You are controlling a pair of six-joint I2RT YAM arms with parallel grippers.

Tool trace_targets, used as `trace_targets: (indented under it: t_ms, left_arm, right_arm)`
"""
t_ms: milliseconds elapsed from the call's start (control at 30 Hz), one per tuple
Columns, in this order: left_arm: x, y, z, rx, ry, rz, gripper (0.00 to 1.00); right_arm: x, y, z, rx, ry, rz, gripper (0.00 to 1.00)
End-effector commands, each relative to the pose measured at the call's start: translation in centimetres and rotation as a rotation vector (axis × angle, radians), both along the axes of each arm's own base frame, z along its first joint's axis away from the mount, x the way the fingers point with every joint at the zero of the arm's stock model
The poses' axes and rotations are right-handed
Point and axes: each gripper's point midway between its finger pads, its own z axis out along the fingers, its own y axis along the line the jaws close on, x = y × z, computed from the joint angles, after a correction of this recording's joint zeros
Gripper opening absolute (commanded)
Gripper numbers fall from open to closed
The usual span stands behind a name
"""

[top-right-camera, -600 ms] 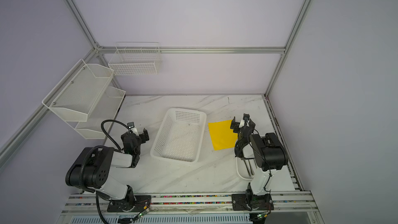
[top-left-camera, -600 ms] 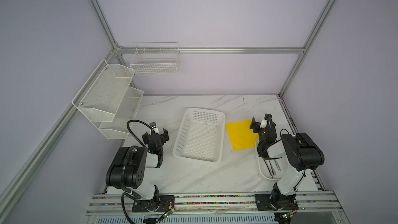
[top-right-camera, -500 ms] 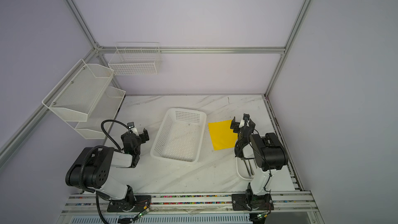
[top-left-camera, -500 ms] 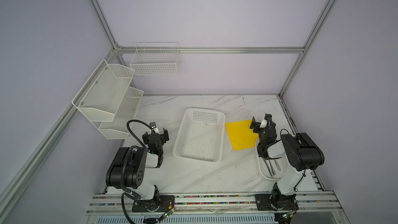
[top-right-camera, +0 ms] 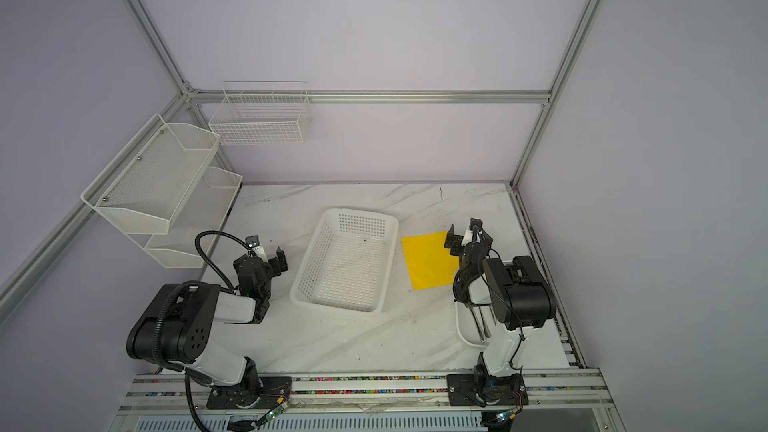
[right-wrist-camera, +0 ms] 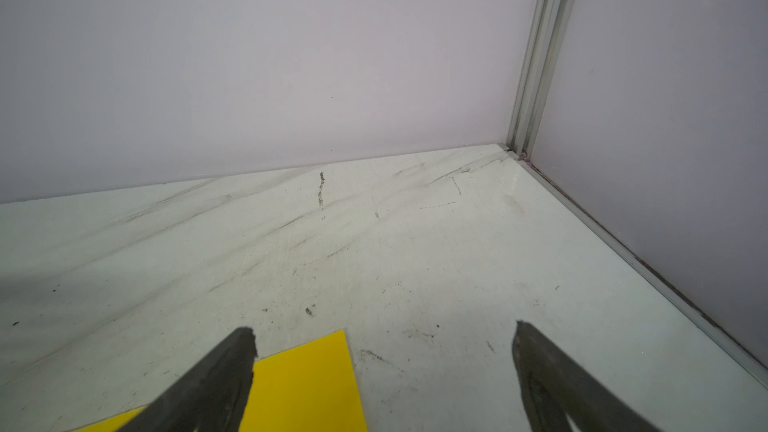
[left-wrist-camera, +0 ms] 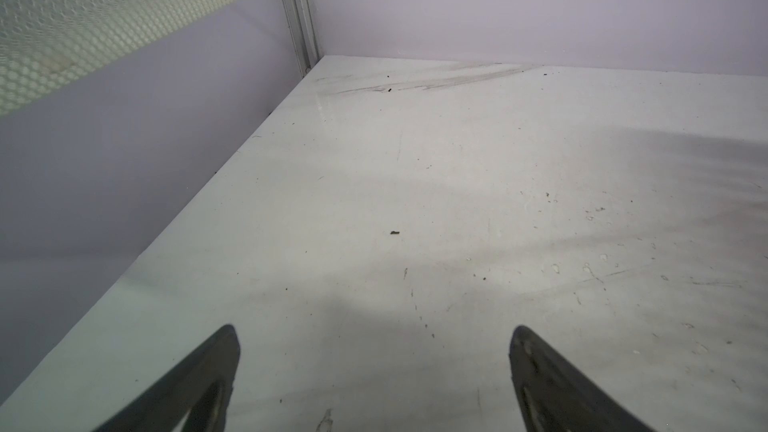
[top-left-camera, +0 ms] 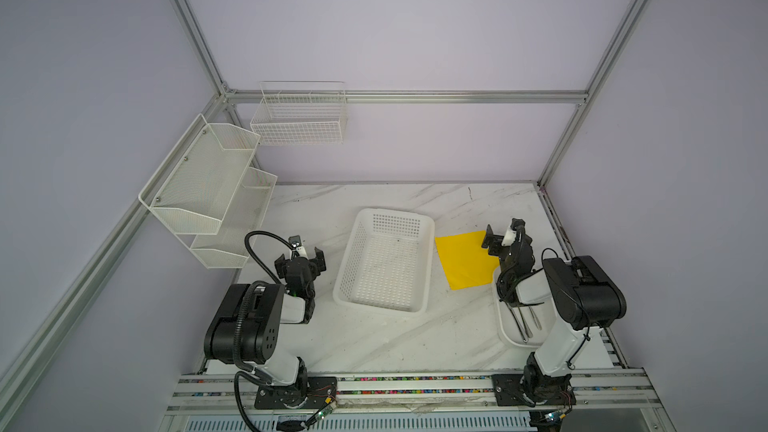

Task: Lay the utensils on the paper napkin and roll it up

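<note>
On the marble table (top-left-camera: 374, 342), the yellow napkin (top-left-camera: 463, 261) lay flat and unrolled just right of the white basket (top-left-camera: 351, 255), with nothing on it. Both top views showed the utensils (top-left-camera: 524, 322) lying side by side in a white tray (top-left-camera: 502, 326) near the front right edge, apart from the napkin and partly hidden under the right arm. Which piece was which could not be told. The right gripper (top-left-camera: 507, 238) hung over the napkin's far right corner with its fingers spread wide and nothing between them. In the right wrist view, one dark finger (right-wrist-camera: 216, 380) crossed the yellow sheet (right-wrist-camera: 307, 384) while the other stood over bare table. The left gripper (top-left-camera: 299, 256) was left of the basket, well away from the napkin. Its fingers were also wide apart over bare table, as the left wrist view (left-wrist-camera: 374, 330) showed. White mesh shelves (top-left-camera: 199, 184) hung on the left wall.
</note>
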Motion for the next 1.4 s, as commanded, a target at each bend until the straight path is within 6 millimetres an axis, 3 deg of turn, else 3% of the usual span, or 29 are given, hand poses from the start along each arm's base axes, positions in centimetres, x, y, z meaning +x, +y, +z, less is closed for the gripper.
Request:
trace_targets:
  t_ms: [0, 167, 267, 500, 700, 833, 967, 1033, 1133, 1267, 1367]
  left_arm:
    - [1.4, 0.2, 2.7, 0.003, -0.088, 0.009, 1.00]
    - [1.4, 0.2, 2.8, 0.003, -0.091, 0.007, 1.00]
    - [1.5, 0.0, 2.8, 0.004, -0.093, -0.008, 1.00]
    - [1.4, -0.5, 3.0, 0.005, -0.097, -0.038, 1.00]
    - [-0.1, 0.3, 5.2, -0.004, -0.143, 0.013, 1.00]
    - [-0.9, 0.4, 7.7, -0.017, -0.175, 0.018, 1.00]
    - [-1.6, 1.2, 9.6, -0.041, -0.179, 0.077, 1.00]
    - [-2.1, 1.7, 10.4, -0.066, -0.174, 0.120, 1.00]
    - [-2.8, 1.7, 11.3, -0.138, -0.169, 0.134, 1.00]
    - [-4.8, 1.3, 12.8, -0.309, -0.155, 0.169, 1.00]
    - [-5.4, -1.6, 14.5, -0.371, -0.133, 0.002, 1.00]
  right_arm:
    - [0.5, 0.0, 0.8, 0.009, -0.028, 0.007, 0.97]
    - [0.4, -0.1, 0.9, 0.005, -0.030, 0.005, 0.97]
    - [0.2, -0.1, 1.2, -0.007, -0.040, 0.003, 0.90]
    - [-0.1, -0.3, 1.4, -0.008, -0.050, -0.002, 0.92]
    - [-1.0, -1.4, 3.8, 0.030, -0.076, -0.068, 0.94]
    - [-0.5, -2.1, 5.2, 0.023, 0.026, -0.113, 0.97]
    - [-0.1, -2.9, 6.2, 0.184, 0.115, -0.199, 0.97]
    - [0.7, -1.6, 6.9, 0.260, 0.187, -0.153, 0.97]
    - [1.0, 2.1, 7.2, 0.329, 0.292, 0.040, 0.97]
    - [-0.9, 6.1, 9.3, 0.445, 0.340, 0.254, 0.97]
    - [-3.0, 9.2, 10.4, 0.536, 0.393, 0.426, 0.97]
